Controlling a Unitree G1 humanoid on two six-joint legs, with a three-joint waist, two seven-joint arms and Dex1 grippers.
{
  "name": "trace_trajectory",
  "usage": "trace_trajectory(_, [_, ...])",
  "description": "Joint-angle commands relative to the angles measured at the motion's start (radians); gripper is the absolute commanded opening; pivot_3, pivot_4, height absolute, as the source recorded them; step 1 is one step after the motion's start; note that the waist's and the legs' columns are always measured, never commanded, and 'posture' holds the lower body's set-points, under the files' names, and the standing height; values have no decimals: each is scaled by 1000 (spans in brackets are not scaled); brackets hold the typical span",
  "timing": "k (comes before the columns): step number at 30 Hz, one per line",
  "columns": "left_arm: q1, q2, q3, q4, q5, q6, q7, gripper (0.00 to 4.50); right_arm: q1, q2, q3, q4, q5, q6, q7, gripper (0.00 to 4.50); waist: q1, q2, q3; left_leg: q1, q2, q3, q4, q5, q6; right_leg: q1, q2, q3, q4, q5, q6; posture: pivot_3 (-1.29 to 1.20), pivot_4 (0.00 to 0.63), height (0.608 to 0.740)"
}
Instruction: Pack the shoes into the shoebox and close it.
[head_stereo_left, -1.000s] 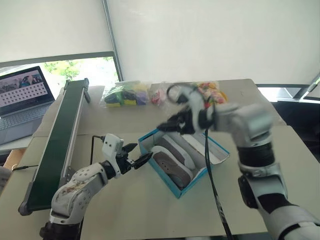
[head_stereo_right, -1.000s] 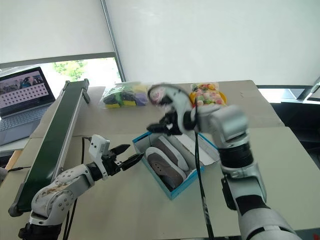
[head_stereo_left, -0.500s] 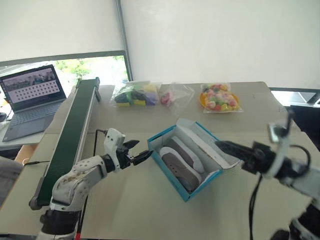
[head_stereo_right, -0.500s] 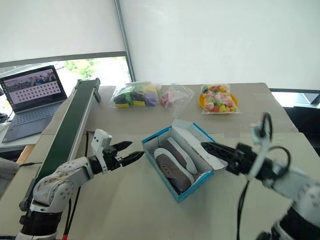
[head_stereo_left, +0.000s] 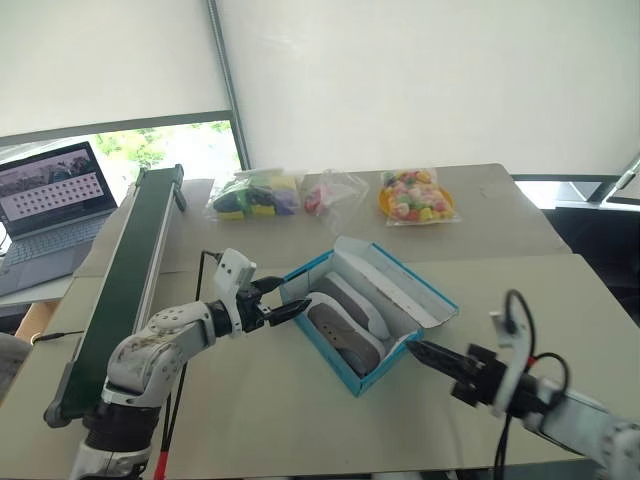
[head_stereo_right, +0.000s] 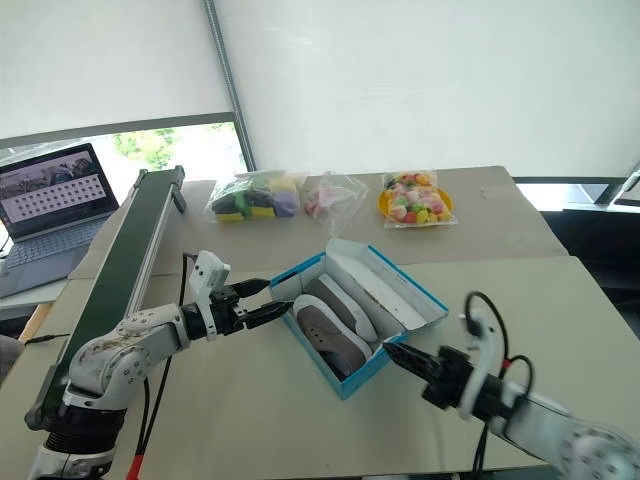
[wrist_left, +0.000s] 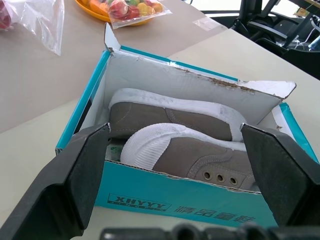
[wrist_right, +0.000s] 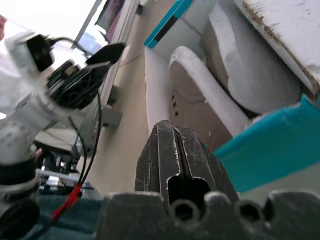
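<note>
The turquoise shoebox (head_stereo_left: 343, 368) sits mid-table, its white-lined flap lid (head_stereo_left: 405, 288) standing open on the far right side. Both grey-brown shoes (head_stereo_left: 347, 338) lie side by side inside it, white soles showing (wrist_left: 165, 137). My left gripper (head_stereo_left: 286, 300) is open at the box's left side. In the left wrist view its fingers (wrist_left: 75, 182) frame that long side wall; I cannot tell whether they touch it. My right gripper (head_stereo_left: 416, 350) is shut and empty, low over the table, pointing at the box's near right corner (wrist_right: 272, 145).
A long green conveyor (head_stereo_left: 125, 270) runs along the table's left side, with a laptop (head_stereo_left: 50, 195) beyond it. Clear bags of colourful items (head_stereo_left: 250, 193) and an orange plate of sweets (head_stereo_left: 415, 200) lie along the far edge. Bare tabletop lies in front of the box.
My right arm swung down from above the box to low by its near right corner, and its gripper shut. The left gripper stayed open by the box.
</note>
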Motion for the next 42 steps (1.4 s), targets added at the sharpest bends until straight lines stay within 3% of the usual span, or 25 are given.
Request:
trace_trajectory(1, [-6,15,31,-34,-9,4,0,4500,-33,-11,-10,38,-35,-64,-113,15,10,4,-2,-1,-1,0,1,0,0,-1,-1,0,0,0,0,0,150,640])
trace_trajectory(6, [0,16,40,-39,-10,8,1,4500,6,-95,-23,7,8,-77,-68,15,25,4,-3,-1,-6,0,1,0,0,-1,-5,1,2,1,1,0,150,640])
trace_trajectory(13, [3,2,30,-35,-7,7,4,4500,169,-300,-174,-69,132,-110,233,15,25,1,-1,-3,-12,0,3,-5,9,1,-9,2,-1,-2,6,0,150,640])
trace_trajectory(16, [0,-2,25,-31,-4,6,3,4500,209,-415,-172,-134,-22,-180,364,15,24,-2,1,-4,-11,0,2,-6,11,3,-9,3,-3,-4,9,0,150,640])
trace_trajectory(20, [-6,-7,21,-26,-2,8,3,4500,149,-613,-52,-283,-267,-312,497,15,15,-2,2,-4,-5,2,1,-6,11,5,-6,3,-4,-4,7,0,150,640])
trace_trajectory(23, [-12,-12,14,-19,2,5,1,4500,12,-824,123,-360,-453,-394,602,15,7,3,6,-2,-2,3,1,-6,10,5,-2,2,-5,-4,5,0,150,640])
trace_trajectory(26, [-15,-20,7,-12,8,0,1,4500,-88,-998,344,-366,-738,-566,708,15,12,1,6,-1,3,4,-1,-3,5,7,0,-2,-6,-4,4,0,150,640])
trace_trajectory(30, [-16,-28,8,-7,13,-6,3,4500,-293,-976,524,-292,-901,-692,797,15,17,0,8,-3,5,4,-1,8,-14,1,-1,-2,-5,-3,3,0,150,640])
trace_trajectory(33, [-12,-33,14,-8,18,-12,7,4500,-340,-976,569,-231,-956,-735,876,694,22,0,8,-5,1,6,-1,8,-15,1,-7,-1,-6,-3,5,0,150,640])
trace_trajectory(36, [0,-41,22,-19,18,-11,16,4500,-375,-968,623,-178,-1047,-816,941,1663,27,2,7,-9,-2,6,0,7,-16,1,-10,-1,-8,-2,8,0,150,640])
trace_trajectory(37, [8,-43,25,-25,16,-10,20,4500,-389,-959,651,-165,-1082,-850,968,2175,27,3,6,-10,-2,6,0,7,-16,0,-11,-1,-9,-2,8,0,150,640])
trace_trajectory(39, [17,-46,29,-34,14,-7,25,4500,-396,-949,698,-143,-1137,-908,1018,2689,26,2,7,-10,-4,6,0,7,-16,0,-12,-1,-10,-2,8,0,150,640])
trace_trajectory(42, [22,-47,30,-39,15,-7,28,4500,-388,-936,746,-114,-1204,-980,1080,2689,26,1,7,-11,-4,6,0,7,-16,0,-15,-1,-10,-2,10,0,150,640])
